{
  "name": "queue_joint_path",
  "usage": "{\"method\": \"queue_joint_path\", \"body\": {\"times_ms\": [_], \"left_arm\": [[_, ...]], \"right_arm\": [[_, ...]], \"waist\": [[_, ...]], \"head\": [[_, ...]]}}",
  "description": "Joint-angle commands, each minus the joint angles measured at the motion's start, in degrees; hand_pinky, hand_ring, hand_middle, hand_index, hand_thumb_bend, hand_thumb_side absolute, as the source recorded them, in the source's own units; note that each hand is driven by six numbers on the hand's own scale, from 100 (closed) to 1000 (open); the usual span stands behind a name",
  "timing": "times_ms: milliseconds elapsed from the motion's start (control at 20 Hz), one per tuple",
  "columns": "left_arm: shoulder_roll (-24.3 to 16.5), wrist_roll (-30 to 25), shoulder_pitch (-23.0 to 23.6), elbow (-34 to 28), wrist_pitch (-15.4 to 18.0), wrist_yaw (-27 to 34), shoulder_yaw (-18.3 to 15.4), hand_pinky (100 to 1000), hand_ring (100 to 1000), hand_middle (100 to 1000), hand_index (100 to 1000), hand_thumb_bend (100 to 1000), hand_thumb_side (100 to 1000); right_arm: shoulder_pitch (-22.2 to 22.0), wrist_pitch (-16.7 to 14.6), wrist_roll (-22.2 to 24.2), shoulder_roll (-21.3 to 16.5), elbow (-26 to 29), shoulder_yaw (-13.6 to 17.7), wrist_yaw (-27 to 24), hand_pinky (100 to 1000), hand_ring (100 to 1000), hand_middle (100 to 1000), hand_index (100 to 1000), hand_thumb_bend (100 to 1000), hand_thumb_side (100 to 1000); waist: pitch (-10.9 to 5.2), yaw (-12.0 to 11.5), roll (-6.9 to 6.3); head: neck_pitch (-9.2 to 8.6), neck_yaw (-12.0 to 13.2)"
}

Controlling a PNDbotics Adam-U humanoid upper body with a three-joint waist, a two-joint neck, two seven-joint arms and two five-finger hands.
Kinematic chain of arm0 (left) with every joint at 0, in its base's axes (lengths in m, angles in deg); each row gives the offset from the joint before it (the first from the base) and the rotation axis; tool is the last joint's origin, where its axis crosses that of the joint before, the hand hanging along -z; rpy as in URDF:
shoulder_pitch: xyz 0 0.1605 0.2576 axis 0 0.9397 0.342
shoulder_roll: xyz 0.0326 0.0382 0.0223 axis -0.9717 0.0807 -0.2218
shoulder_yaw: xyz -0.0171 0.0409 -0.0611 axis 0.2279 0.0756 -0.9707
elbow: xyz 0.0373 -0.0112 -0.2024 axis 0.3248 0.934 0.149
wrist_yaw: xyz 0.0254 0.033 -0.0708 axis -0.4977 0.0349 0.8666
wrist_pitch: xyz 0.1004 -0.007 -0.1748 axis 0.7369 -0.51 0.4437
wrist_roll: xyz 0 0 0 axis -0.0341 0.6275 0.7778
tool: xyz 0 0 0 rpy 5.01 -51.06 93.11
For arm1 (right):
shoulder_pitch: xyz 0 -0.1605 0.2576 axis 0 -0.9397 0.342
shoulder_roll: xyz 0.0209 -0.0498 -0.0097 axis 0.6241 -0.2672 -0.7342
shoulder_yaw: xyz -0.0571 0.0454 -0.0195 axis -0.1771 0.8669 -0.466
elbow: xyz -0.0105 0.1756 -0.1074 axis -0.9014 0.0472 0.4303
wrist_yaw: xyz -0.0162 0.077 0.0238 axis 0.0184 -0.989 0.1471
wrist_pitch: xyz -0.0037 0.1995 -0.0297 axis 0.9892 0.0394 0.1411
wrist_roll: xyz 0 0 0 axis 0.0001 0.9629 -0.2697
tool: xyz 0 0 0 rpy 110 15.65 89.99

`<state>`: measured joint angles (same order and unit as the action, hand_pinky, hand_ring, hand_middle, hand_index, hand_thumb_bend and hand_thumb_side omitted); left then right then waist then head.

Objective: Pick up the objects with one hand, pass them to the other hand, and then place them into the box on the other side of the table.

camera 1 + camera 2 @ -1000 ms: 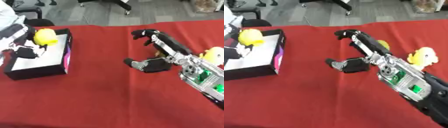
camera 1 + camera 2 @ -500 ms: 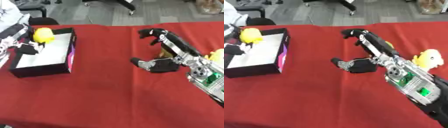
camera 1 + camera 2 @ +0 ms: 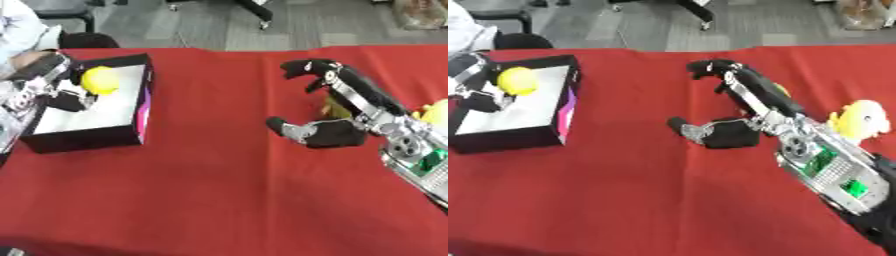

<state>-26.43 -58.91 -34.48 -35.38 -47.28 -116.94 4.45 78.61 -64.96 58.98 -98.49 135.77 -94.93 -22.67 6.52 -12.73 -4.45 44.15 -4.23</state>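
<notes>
Reaching over the red tablecloth (image 3: 201,185), the robot's right hand (image 3: 337,131) hangs in mid-table with its fingers (image 3: 308,67) spread and curled forward and its thumb (image 3: 289,129) pointing left, well apart from them; nothing lies in its grasp. Just behind its palm a small yellowish thing (image 3: 332,106) peeks out, too hidden to tell what it is. To the right of that hand's wrist, near the table's right edge, sits a yellow and white plush toy (image 3: 861,119). Far off to the hand's left stands the black-walled cardboard box with a white floor (image 3: 98,113). The left hand (image 3: 52,95) is over the box's left side, and a round yellow ball-like toy (image 3: 99,80) shows just to its right, in the far part of the box. Whether the left hand's fingers touch or clasp the yellow toy cannot be told.
</notes>
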Motion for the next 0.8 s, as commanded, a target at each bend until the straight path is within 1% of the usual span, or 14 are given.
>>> {"method": "queue_joint_path", "body": {"times_ms": [50,100,150,200,300,400,500,650,700,800], "left_arm": [[-0.42,0.22,-1.78,2.11,0.19,-3.08,-2.0,797,682,588,697,288,104],[-0.24,0.28,-1.86,2.81,-0.23,-3.82,-2.4,810,711,620,742,290,136],[-0.07,0.39,-1.93,3.49,-0.83,-4.4,-2.87,819,737,650,778,286,215],[0.08,0.57,-2.0,4.05,-1.46,-4.8,-3.34,827,757,678,803,289,284],[0.24,1.23,-2.12,4.82,-2.83,-5.3,-4.13,838,786,716,842,304,376],[0.29,2.06,-2.16,5.06,-3.9,-5.32,-4.66,835,785,714,841,302,380],[0.25,2.83,-2.05,4.83,-4.65,-4.78,-5.1,830,770,697,827,229,316],[-0.11,4.47,-1.61,2.79,-6.09,-2.02,-5.67,820,746,675,811,146,255],[-0.41,5.02,-1.48,1.5,-6.45,-0.97,-5.6,819,741,672,806,111,249],[-1.28,5.64,-1.19,-1.69,-7.05,1.46,-5.26,820,740,680,795,100,263]], "right_arm": [[0.68,-0.48,0.22,-0.48,0.53,0.35,0.2,720,882,762,885,460,490],[0.66,-0.55,0.24,-0.48,0.53,0.34,0.24,720,882,762,885,460,491],[0.62,-0.59,0.23,-0.49,0.53,0.35,0.28,720,881,762,884,460,491],[0.58,-0.6,0.21,-0.52,0.53,0.37,0.32,720,881,762,884,460,491],[0.5,-0.54,0.16,-0.55,0.53,0.39,0.36,719,881,761,884,460,492],[0.46,-0.51,0.14,-0.56,0.53,0.38,0.37,719,881,762,884,459,492],[0.39,-0.48,0.08,-0.61,0.53,0.44,0.4,720,881,762,884,459,492],[0.22,-0.54,-0.14,-1.06,0.53,0.73,0.81,723,881,763,885,463,489],[0.17,-0.74,-0.24,-1.37,0.53,0.85,0.89,727,882,764,885,467,487],[0.03,-1.33,-0.43,-2.42,0.53,1.23,1.11,735,882,766,886,476,484]], "waist": [[0.46,0.07,0.83],[0.51,0.14,0.86],[0.55,0.2,0.87],[0.57,0.23,0.87],[0.57,0.24,0.83],[0.54,0.24,0.81],[0.5,0.23,0.81],[0.4,0.23,0.84],[0.35,0.24,0.88],[0.24,0.31,1.01]], "head": [[-0.16,-0.79],[-0.09,-1.01],[-0.06,-1.16],[-0.04,-1.26],[-0.03,-1.35],[-0.03,-1.43],[-0.03,-1.47],[-0.03,-1.89],[-0.03,-2.31],[-0.03,-3.42]]}}
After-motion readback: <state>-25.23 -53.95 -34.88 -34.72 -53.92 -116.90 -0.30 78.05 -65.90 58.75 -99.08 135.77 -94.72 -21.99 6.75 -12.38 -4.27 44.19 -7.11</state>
